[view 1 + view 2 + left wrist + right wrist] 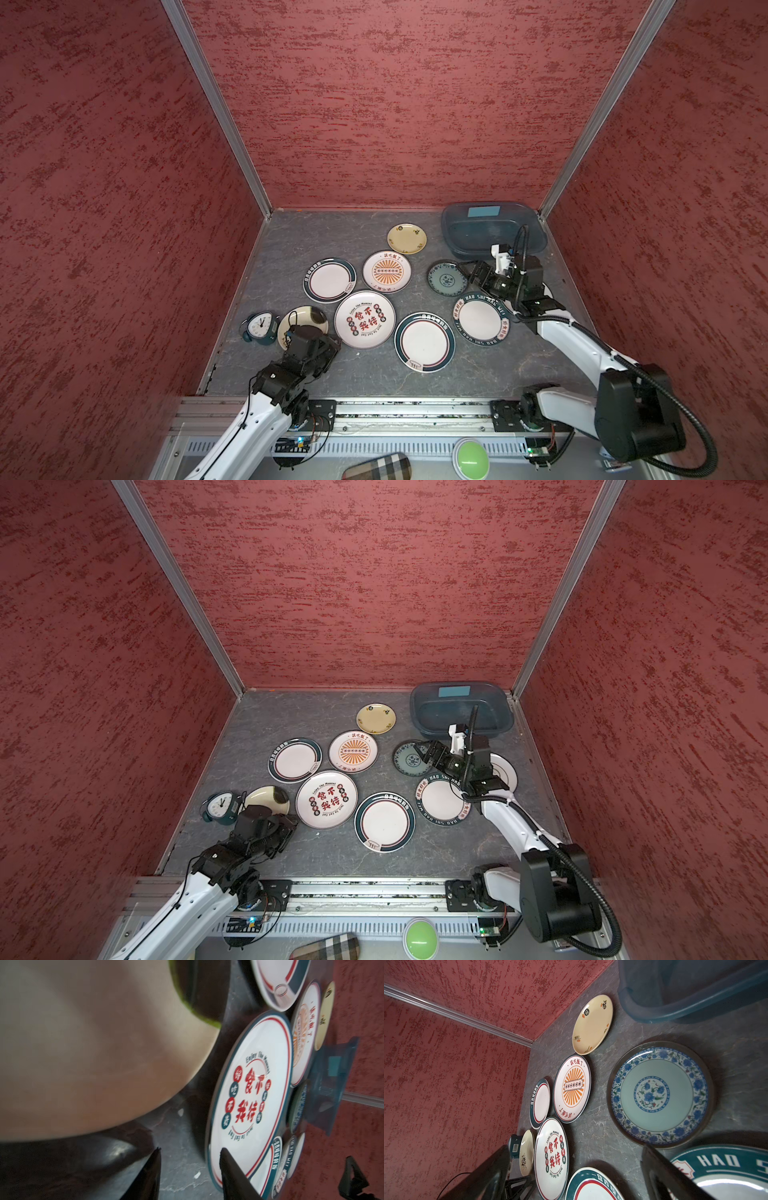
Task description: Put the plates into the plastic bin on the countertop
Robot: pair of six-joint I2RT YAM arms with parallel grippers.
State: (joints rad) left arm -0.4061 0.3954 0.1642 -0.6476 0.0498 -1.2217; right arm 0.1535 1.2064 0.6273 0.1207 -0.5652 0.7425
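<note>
— Count?
— Nine plates (pixel 365 318) on the desk (pixel 291 249), one plastic bin (pixel 478 235) at its far right corner, one clock (pixel 261 328).
— Grippers?
— Left gripper (pixel 190 1150) part open, right gripper (pixel 464 272) wide open, both empty. The ninth plate (pixel 505 771), behind the right arm (pixel 498 812), shows in both top views, not the right wrist view.

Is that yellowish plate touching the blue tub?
Apart. The right wrist view shows bare countertop between the cream-yellow plate and the plastic bin.
</note>
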